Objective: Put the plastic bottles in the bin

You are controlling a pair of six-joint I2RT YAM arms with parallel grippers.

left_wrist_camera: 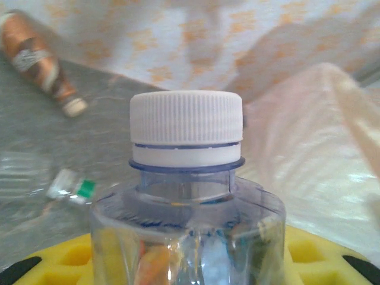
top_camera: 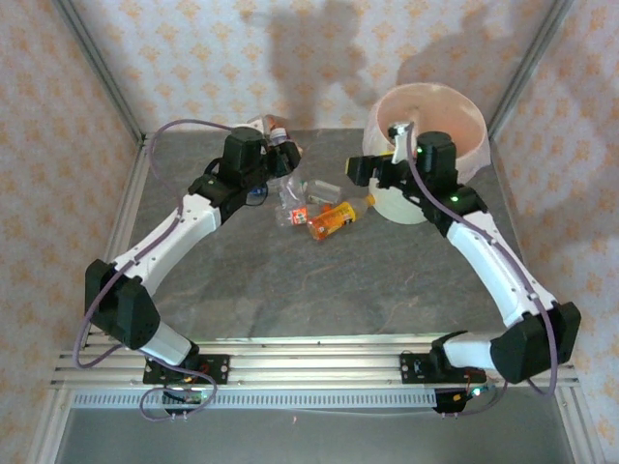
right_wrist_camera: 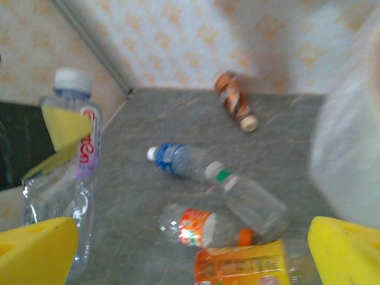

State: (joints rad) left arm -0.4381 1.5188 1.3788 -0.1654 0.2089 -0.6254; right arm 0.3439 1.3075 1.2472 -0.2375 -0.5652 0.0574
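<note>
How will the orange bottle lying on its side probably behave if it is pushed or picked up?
The orange bottle lies on its side on the flat table, so a push would probably roll it. It looks like thin plastic, so it may dent under a squeeze. It seems small and light, unless full.

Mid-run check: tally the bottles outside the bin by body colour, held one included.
Clear bottles: 4 (held bottle in the left end effector, blue-labelled bottle, green-labelled bottle, orange-labelled bottle)
Orange bottle: 1
Brown bottle: 1
Total: 6 outside the bin
</note>
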